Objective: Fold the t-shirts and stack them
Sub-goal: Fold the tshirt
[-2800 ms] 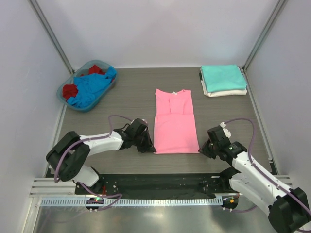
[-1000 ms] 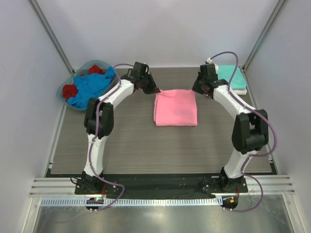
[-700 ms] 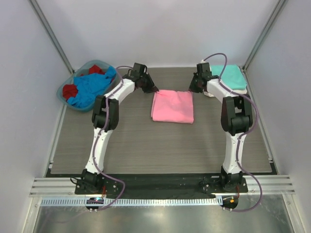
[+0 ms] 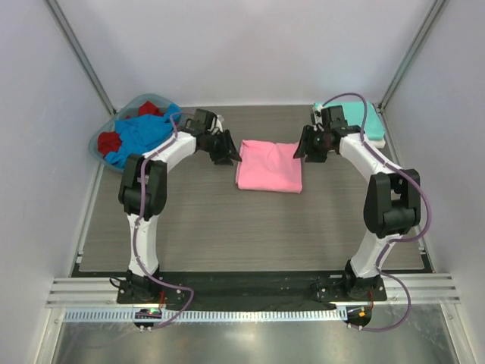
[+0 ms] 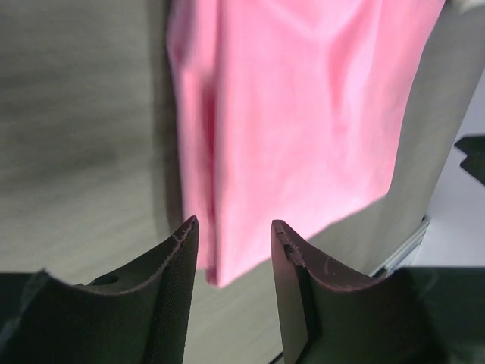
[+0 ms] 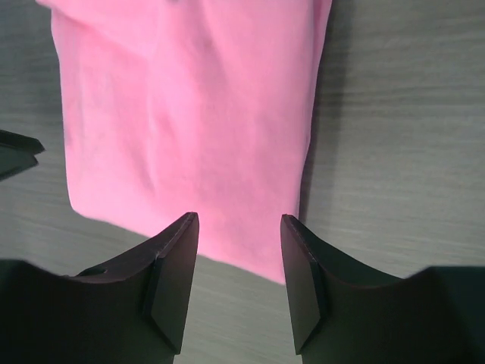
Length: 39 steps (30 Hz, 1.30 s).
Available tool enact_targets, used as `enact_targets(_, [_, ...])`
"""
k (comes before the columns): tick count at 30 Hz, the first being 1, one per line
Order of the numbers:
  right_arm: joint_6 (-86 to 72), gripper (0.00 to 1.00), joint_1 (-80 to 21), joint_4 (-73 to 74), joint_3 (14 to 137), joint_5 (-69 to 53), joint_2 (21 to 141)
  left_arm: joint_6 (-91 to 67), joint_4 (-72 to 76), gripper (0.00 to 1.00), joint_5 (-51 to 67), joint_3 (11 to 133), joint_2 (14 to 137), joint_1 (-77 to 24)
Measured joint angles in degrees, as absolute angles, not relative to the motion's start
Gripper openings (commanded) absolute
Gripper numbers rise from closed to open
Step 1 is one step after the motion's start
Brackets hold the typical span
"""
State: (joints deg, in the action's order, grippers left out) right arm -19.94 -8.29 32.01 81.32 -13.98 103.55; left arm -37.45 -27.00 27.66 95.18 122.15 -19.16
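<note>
Both of your jaws were released and spread to a similar medium gap, gripping nothing. The left gripper [image 4: 226, 156] sat just off the pink shirt's [image 4: 269, 167] far-left corner and the right gripper [image 4: 301, 152] just off its far-right corner. In the wrist views a corner of the shirt showed in the gap past your left fingers [image 5: 167, 303], and likewise past your right fingers [image 6: 170, 280]. I couldn't tell if any tip touched the cloth. The shirt lay folded flat mid-table, slightly toward the far side. The table [image 4: 227, 227] was open on its near side. The basket [image 4: 96, 142] with the blue shirt [image 4: 140, 136] and red shirt [image 4: 108, 142] sat far left beside your left arm. The teal shirt [image 4: 371, 120] was in the far-right corner behind your right wrist.
</note>
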Motion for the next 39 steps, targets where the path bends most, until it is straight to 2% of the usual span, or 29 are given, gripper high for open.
enact_targets(9, [-18.55,0.53,-8.29,28.58,68.31,-17.56,100.57,-35.40,-26.92,0.45,27.90,85.84,119.50,-24.18])
enact_targets(13, [-18.13,0.46,-8.29,26.28,65.84,-18.87,101.56,-35.09,-26.85,0.37,26.50,85.58,119.50,-23.79])
enact_targets(15, [-18.09,0.40,-8.29,24.86,64.42,-19.53,101.62,-34.98,-26.79,0.34,26.06,85.36,119.52,-23.77])
enact_targets(17, [-17.98,0.30,-8.29,23.51,62.74,-19.70,101.62,-34.94,-26.70,0.24,25.58,84.79,119.52,-23.77])
enact_targets(18, [-17.85,0.27,-8.29,23.05,62.00,-19.68,101.62,-34.87,-26.65,0.14,25.39,84.47,119.59,-23.83])
enact_targets(20, [-17.78,0.20,-8.29,22.65,60.66,-19.64,101.62,-34.76,-26.65,0.03,25.08,84.12,119.68,-23.88])
enact_targets(21, [-17.76,0.16,-8.29,22.57,60.31,-19.64,101.62,-34.81,-26.65,0.00,25.06,84.12,119.74,-23.94])
enact_targets(23, [-17.65,0.01,-8.32,22.15,60.10,-19.66,101.62,-34.89,-26.55,0.00,25.10,84.12,119.87,-24.05])
enact_targets(28, [-18.22,0.01,-8.29,20.23,58.87,-19.20,101.47,-35.86,-26.74,0.00,23.46,83.77,119.79,-24.51])
enact_targets(33, [-19.68,0.01,-8.54,17.76,53.10,-18.81,96.82,-38.17,-26.30,0.00,20.18,78.13,116.14,-25.91])
enact_targets(35, [-20.25,0.10,-8.86,17.78,51.11,-18.74,94.48,-38.79,-27.16,0.02,18.48,76.31,114.13,-26.55])
enact_targets(36, [-20.58,0.15,-8.99,17.96,50.54,-18.76,93.47,-38.81,-27.70,0.12,17.87,75.88,113.40,-26.89])
enact_targets(38, [-21.15,0.27,-9.15,18.20,50.26,-18.55,92.16,-38.68,-28.64,0.19,16.43,75.66,112.38,-27.27])
enact_targets(39, [-21.32,0.35,-9.13,18.31,50.26,-18.35,91.64,-38.57,-29.52,0.27,15.46,75.85,111.96,-27.27])
